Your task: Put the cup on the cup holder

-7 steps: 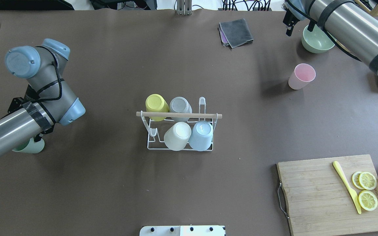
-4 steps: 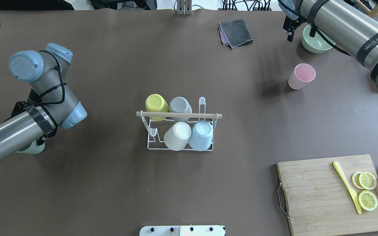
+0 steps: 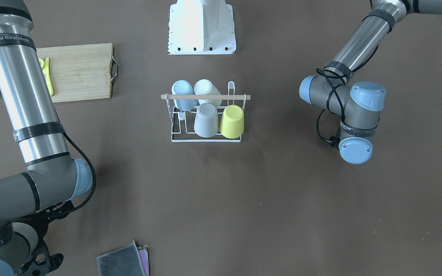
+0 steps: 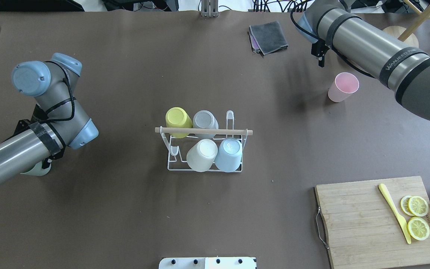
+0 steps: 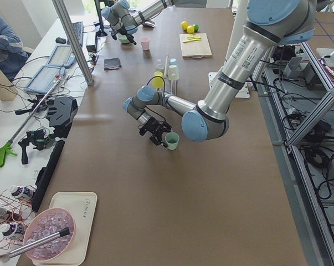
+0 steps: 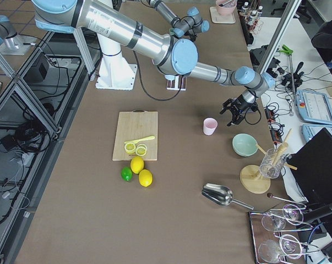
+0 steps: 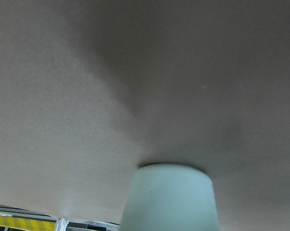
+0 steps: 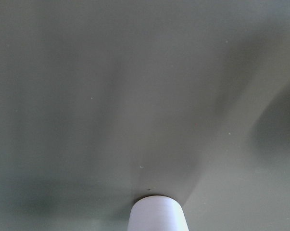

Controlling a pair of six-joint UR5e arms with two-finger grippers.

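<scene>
Mint-green plastic cup (image 4: 35,172) is seen upright on the brown table (image 4: 125,209), at nine o'clock from the white wire cup holder with wooden dowel (image 4: 203,131), just beside the left gripper (image 5: 158,133). A pale pink plastic cup (image 4: 343,86) is placed at two o'clock, near the right gripper (image 6: 236,114). Neither gripper's jaw spread can be told.

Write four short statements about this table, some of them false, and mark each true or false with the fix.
1. Four cups sit on the cup holder. True.
2. The pink cup lies on the cutting board. False: it stands upright on the table, apart from the board.
3. Lemon slices lie on the cutting board. True.
4. The green cup hangs on the cup holder. False: it stands on the table, away from the holder.
</scene>
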